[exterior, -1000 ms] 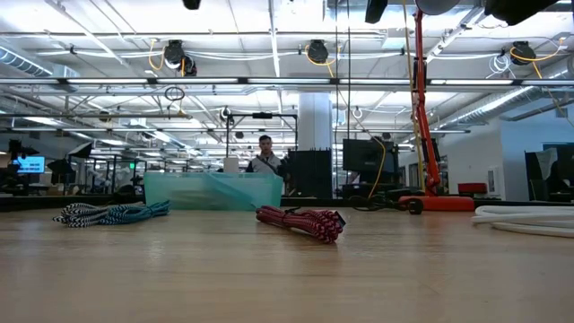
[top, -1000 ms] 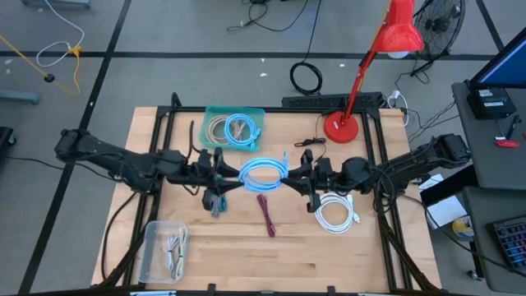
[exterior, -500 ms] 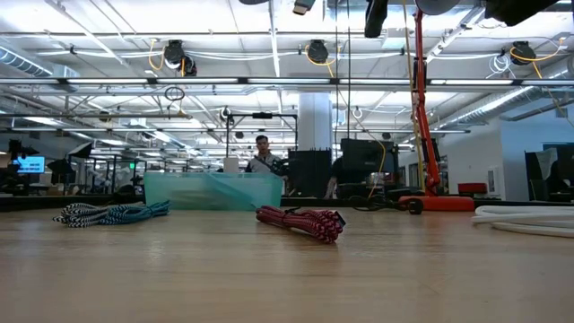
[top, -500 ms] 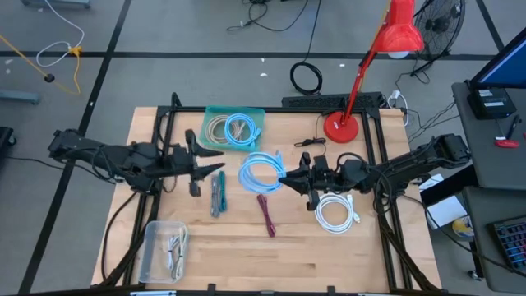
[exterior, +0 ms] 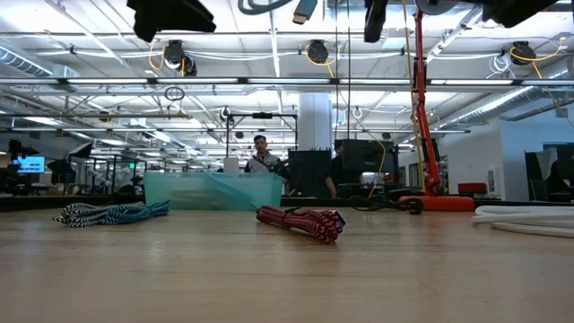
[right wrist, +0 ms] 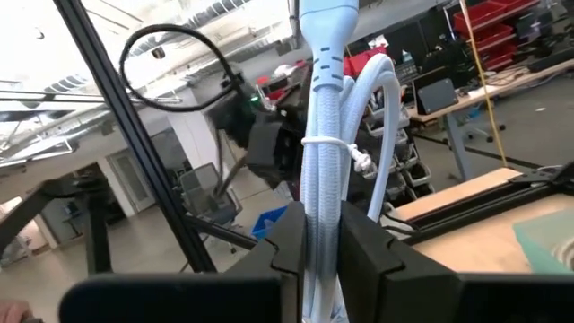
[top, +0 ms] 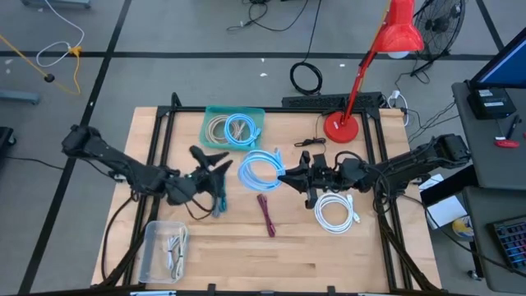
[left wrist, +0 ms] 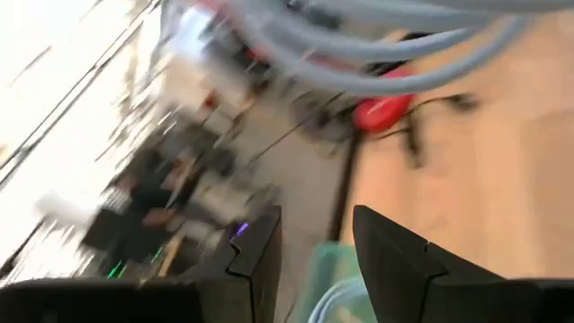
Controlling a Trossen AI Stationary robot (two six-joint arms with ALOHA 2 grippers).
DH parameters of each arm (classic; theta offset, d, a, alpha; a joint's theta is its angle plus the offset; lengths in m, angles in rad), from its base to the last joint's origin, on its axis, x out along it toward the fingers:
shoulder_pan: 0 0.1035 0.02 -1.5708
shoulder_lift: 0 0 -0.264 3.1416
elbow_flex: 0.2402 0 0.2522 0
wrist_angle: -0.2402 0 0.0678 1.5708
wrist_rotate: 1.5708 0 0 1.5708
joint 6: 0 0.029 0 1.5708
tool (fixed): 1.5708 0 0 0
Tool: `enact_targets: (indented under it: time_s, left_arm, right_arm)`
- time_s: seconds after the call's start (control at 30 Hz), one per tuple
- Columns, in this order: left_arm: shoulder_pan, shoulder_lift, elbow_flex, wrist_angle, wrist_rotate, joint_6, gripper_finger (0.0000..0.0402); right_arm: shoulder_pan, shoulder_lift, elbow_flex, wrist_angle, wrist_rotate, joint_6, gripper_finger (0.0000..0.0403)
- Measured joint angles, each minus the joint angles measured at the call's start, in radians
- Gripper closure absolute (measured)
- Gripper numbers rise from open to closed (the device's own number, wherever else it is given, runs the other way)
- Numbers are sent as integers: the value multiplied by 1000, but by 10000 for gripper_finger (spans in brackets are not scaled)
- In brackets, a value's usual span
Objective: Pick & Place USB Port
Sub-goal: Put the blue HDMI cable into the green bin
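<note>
Cable [top: 260, 170] coil hangs lengthwise from right gripper [top: 283, 177] pinching it; left gripper [top: 215, 164] spread.

Two dark, jointed arms, each ending in a black gripper with angular, wedge-shaped fingers [left wrist: 395, 260].

The cable [top: 261, 171] hanging from the dark right gripper [top: 283, 178] is light blue, a white one [top: 334, 212] lies coiled on the pale wooden table [top: 329, 259], and in the low view a cord [exterior: 300, 222] braided in red and black lies near one [exterior: 109, 213] patterned in teal, black and white. The tray [top: 234, 127] is teal with a blue coil and a beige one inside, the lamp [top: 380, 49] is bright red, and the bin [top: 164, 249] at the table's near corner looks clear, though its contents are hard to make out
</note>
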Motion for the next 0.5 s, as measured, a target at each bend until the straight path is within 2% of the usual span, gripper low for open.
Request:
enact_targets:
  time_s: [0.1, 0.2, 0.3, 0.37, 0.5]
  left_arm:
    - [-34, 17, 0, 13, -207, -128, 259]
    - [-58, 13, 0, -3, -354, -281, 259]
    - [-94, 8, 0, -31, -411, -354, 259]
    - [-109, 7, 0, -36, -416, -372, 259]
    - [-129, 7, 0, -38, -474, -416, 259]
  right_arm:
    - [-12, 0, 0, -12, 3, 0, 374]
    - [-44, 0, 0, -45, 47, -1, 374]
    - [-113, 0, 0, -67, 100, 8, 374]
    - [-178, 0, 0, -61, 95, 51, 374]
    - [-337, 0, 4, -65, -28, 167, 374]
